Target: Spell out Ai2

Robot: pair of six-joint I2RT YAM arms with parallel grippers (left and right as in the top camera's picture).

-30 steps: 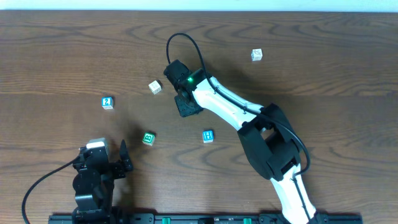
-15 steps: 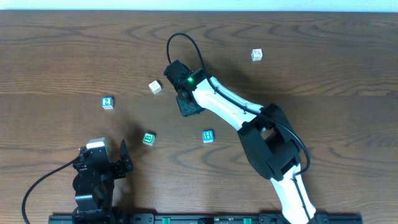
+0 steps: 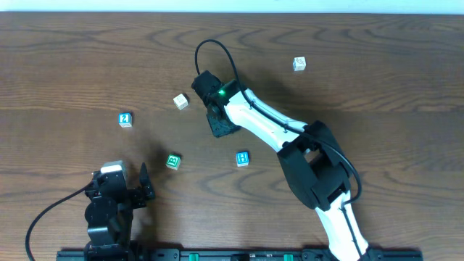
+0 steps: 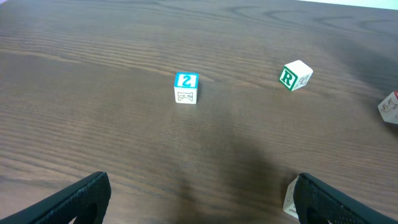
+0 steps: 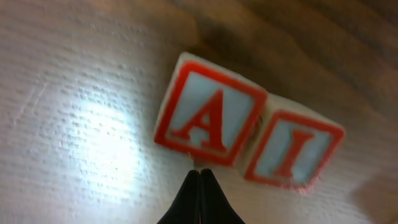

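Loose blocks, overhead view: we count five, namely the 2 block (image 3: 125,119), the green block (image 3: 172,161), the blue block (image 3: 243,158), the near pale block (image 3: 180,101) and the far pale block (image 3: 299,64).
Red-letter blocks, right wrist view: we count two, the A block (image 5: 210,118) and the I block (image 5: 292,149), touching side by side.
Blue-faced blocks: we see two.
Green-faced blocks: we see two, one lettered R in the left wrist view.
Arms: we count two, the left arm (image 3: 109,210) and the right arm (image 3: 275,130).
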